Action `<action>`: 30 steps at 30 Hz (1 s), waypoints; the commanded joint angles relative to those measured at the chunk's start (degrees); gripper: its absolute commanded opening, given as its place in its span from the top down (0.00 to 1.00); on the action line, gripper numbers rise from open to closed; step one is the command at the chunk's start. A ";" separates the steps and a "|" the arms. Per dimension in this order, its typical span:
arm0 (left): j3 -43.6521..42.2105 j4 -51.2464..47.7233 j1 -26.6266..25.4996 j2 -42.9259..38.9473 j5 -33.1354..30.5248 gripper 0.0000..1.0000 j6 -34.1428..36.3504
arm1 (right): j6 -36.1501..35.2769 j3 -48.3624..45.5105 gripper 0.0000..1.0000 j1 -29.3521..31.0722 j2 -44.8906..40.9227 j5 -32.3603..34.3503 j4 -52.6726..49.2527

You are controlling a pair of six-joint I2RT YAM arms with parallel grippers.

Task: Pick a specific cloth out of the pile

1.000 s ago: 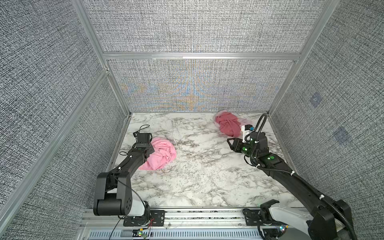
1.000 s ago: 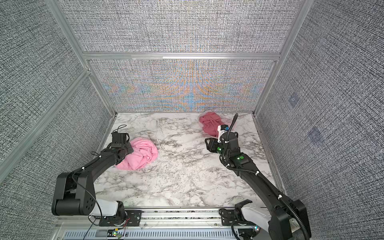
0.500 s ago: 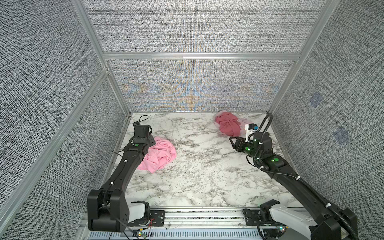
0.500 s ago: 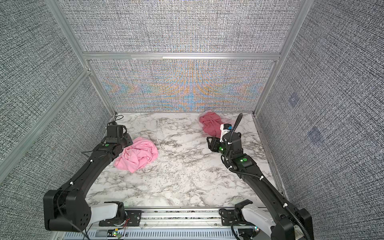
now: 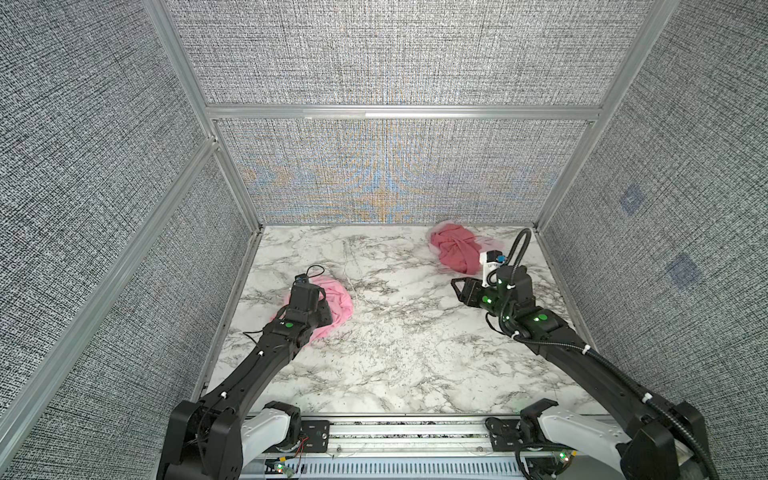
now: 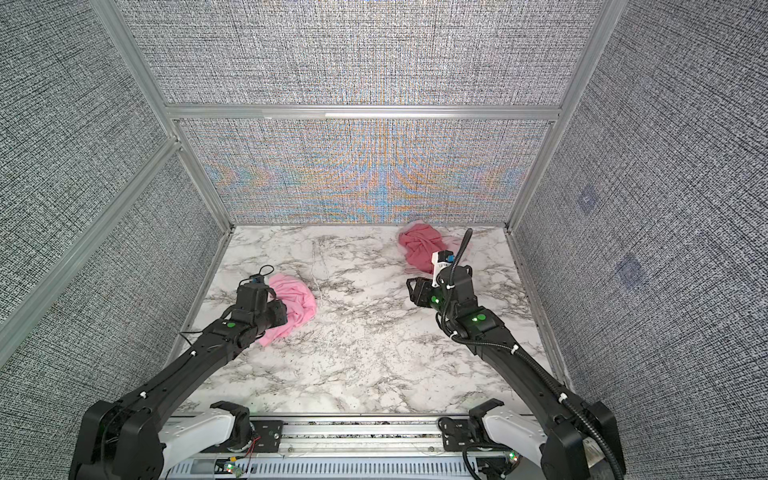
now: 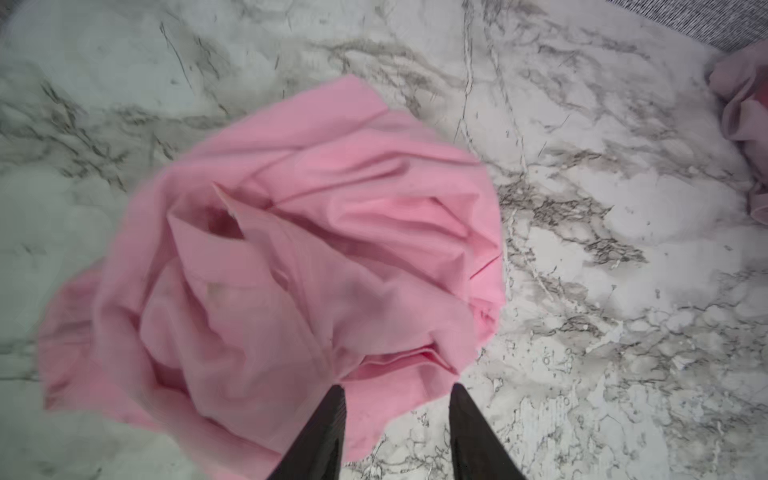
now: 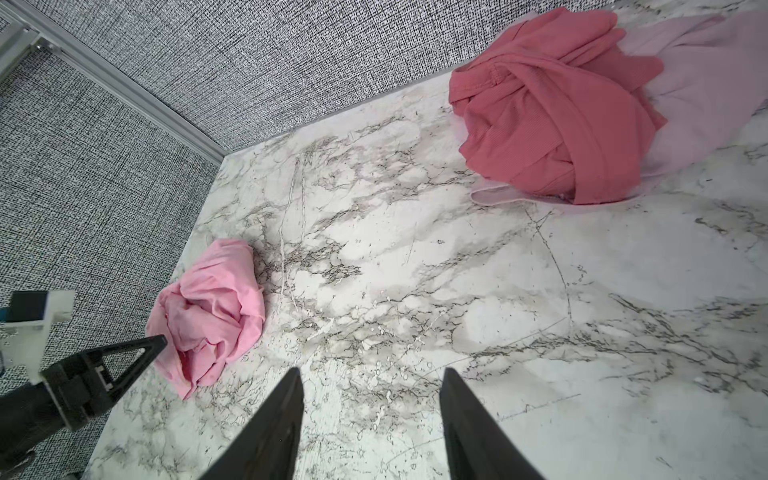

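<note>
Left gripper (image 7: 397, 388) hovered part-open and empty over the bubblegum-pink cloth (image 7: 311, 249), crumpled on the marble tabletop (image 5: 415, 353) well apart from the pile (image 5: 455, 251), right gripper (image 8: 372, 370) likewise parted and empty, so separation looked done and the next move was probably lifting clear.

Soft, even light is filling both top views, leaving only faint shadows on the marble tabletop (image 5: 395, 332). The woven back wall (image 5: 386, 178) is shimmering with orange and blue moiré bands (strongest low in the middle). The wide lenses are stretching everything toward the picture edges. In the left wrist view the cloth (image 7: 291, 257) is smearing with motion blur, while the right wrist view is rendering the marble veins crisply.
</note>
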 commanded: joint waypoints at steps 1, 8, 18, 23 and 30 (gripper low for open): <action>-2.55 8.80 -0.03 2.69 5.48 0.56 -1.86 | 0.89 -0.22 0.45 0.53 0.95 0.22 2.53; 2.29 9.27 0.67 16.30 0.17 0.57 -4.66 | 0.35 1.74 0.45 0.75 4.36 0.53 3.35; 14.34 12.58 10.40 32.73 2.04 0.58 -1.24 | -1.75 7.21 0.45 0.68 11.29 1.94 3.09; 23.40 10.12 14.35 38.25 2.64 0.58 2.00 | -1.89 9.96 0.45 0.67 14.10 2.58 3.35; 28.26 8.29 15.13 38.95 7.51 0.58 3.81 | -1.70 10.38 0.45 0.67 14.86 4.12 3.57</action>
